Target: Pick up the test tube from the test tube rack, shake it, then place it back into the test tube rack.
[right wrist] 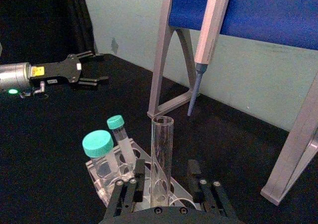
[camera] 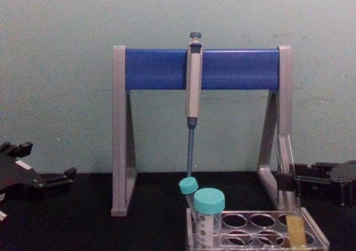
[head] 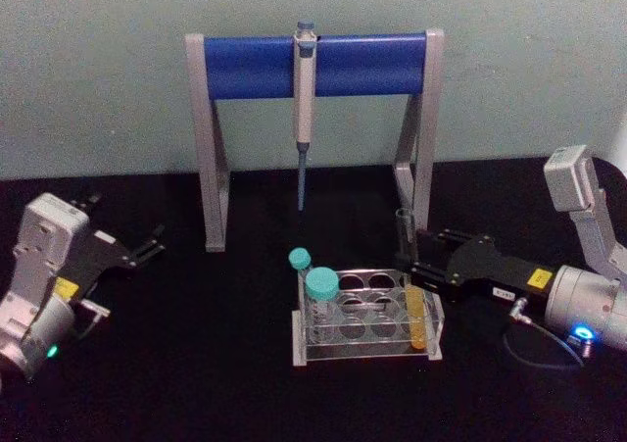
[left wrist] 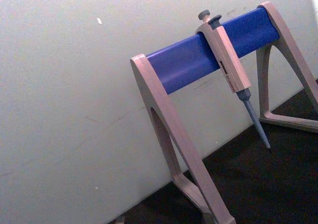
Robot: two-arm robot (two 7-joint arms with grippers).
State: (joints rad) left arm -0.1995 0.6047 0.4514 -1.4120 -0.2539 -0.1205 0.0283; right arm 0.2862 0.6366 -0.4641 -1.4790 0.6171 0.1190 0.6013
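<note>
The open right end effector (right wrist: pixel 164 174) straddles the test tube (right wrist: pixel 162 154) standing in a corner hole of the rack (head: pixel 353 350); it should pinch gently, then lift straight up, left end effector (head: pixel 147 244) idling open.

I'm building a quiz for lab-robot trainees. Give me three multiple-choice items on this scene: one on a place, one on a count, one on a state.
1. Where is the test tube?
A) lying on the table
B) standing in the test tube rack, at its right end
C) hanging on the stand

2. How many teal-capped tubes stand in the rack?
A) none
B) four
C) two

3. How are the right gripper fingers?
A) open, either side of the test tube
B) shut on a teal cap
C) resting flat on the table

Answers: B, its yellow liquid sits in a right-end hole; C, two teal caps show; A, gaps show beside the glass.
</note>
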